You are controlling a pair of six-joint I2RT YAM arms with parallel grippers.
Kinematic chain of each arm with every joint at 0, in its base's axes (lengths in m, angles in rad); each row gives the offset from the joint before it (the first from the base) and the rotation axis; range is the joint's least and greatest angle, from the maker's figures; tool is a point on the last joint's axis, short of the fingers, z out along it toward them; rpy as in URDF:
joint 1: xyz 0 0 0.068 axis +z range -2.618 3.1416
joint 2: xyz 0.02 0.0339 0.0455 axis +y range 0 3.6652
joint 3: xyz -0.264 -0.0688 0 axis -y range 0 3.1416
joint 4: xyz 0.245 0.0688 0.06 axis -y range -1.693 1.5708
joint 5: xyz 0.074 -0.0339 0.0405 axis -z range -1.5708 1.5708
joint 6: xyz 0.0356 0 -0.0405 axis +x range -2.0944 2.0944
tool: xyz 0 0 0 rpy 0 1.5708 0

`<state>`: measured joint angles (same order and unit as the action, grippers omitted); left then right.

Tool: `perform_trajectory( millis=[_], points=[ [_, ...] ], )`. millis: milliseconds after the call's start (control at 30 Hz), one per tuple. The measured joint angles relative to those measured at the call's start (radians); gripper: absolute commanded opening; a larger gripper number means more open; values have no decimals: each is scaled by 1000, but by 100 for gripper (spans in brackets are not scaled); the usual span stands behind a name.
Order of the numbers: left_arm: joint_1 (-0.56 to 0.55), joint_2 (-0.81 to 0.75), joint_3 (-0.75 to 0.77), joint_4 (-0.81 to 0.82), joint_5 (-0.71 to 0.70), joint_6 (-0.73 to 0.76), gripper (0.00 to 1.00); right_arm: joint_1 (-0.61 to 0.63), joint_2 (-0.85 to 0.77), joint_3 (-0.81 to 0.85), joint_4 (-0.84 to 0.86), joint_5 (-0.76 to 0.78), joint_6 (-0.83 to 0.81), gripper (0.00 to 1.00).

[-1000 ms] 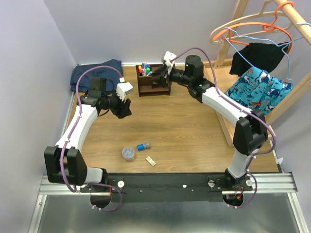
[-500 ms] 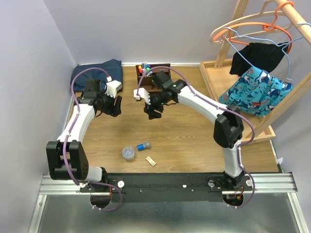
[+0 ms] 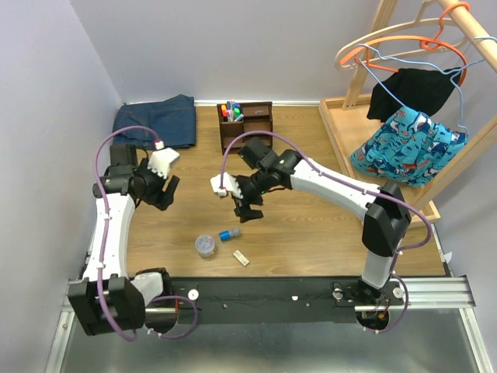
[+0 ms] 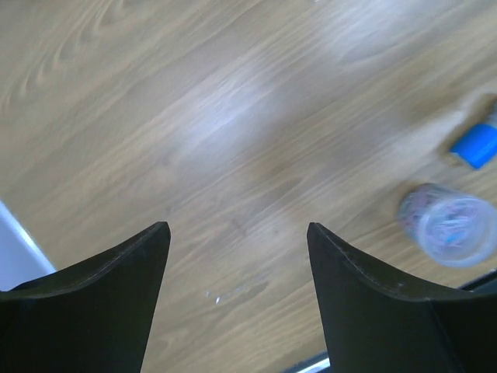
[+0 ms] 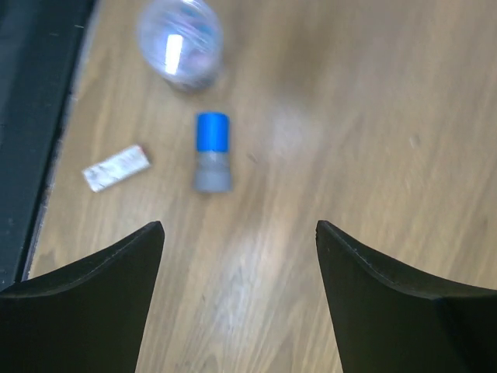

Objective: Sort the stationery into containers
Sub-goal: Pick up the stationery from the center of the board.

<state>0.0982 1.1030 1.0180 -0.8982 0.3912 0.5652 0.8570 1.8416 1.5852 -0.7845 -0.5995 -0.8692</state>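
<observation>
Right claw (image 3: pixel 247 210) has swung from organiser (image 3: pixel 250 128) toward cylinder (image 3: pixel 229 234).

Bright, even light; the overhead view is sharp. Both wrist views blur: clear tub (image 4: pixel 450 229) smeared right of the left gripper (image 4: pixel 237 227), pale glare on the table (image 4: pixel 116 101) ahead of it

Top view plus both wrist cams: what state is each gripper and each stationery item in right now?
left gripper: open, empty, over the table.
right gripper: open, empty.
clear round tub: on the table, unsorted.
blue-grey cylinder: lying on its side, unsorted.
beige block: lying flat on the table, unsorted.
markers: standing in the organiser's pen section.
organiser: upright.
</observation>
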Motion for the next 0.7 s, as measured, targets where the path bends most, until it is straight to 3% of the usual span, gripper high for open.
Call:
perform_trajectory(
  millis=[67,233,500,700],
  points=[
    [73,13,-12,4,-17,-12,80,47,2,4,14,-18,-32,85],
    [227,69,-56,69,-15,-129,80,77,137,197,12,-26,-49,87],
    [256,44,-154,220,-13,-323,81,160,317,448,-129,2,-102,86],
    [261,-16,-160,248,-19,-345,81,216,394,465,-196,1,-122,86]
  ],
)
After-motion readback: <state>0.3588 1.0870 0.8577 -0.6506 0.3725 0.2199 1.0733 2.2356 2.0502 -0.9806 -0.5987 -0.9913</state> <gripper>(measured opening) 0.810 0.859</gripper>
